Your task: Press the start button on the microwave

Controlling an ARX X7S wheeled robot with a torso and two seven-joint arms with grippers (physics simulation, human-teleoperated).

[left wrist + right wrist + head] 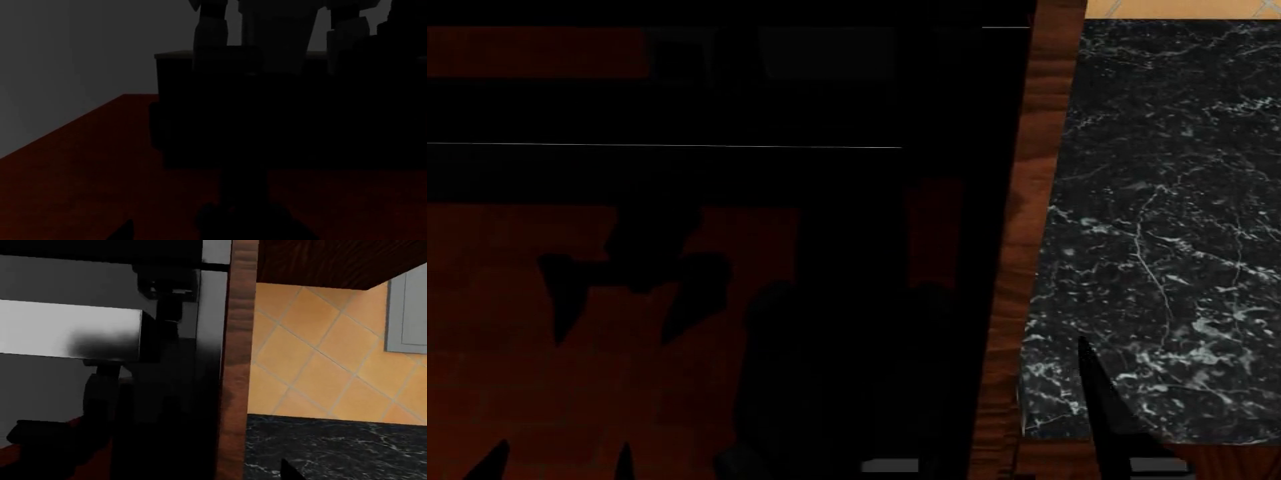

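Note:
The microwave (694, 110) is the glossy black face filling the left of the head view. It carries dim red-brown reflections, one thin pale line and faint grey rectangles (827, 52) near the top. No button can be made out on it. My left gripper (557, 462) is open, two dark fingertips at the bottom edge, close before the face. In the left wrist view it (217, 232) faces a dark reflection of the robot. My right gripper (213, 472) is at the microwave's right edge. One of its fingers (1101, 410) shows over the marble, set wide; the other is lost against the black.
A red-brown wooden strip (1028, 200) runs along the microwave's right side. A black white-veined marble counter (1174, 220) lies to its right. Behind the counter is an orange tiled wall (313, 355), with a wooden cabinet underside (320, 260) above.

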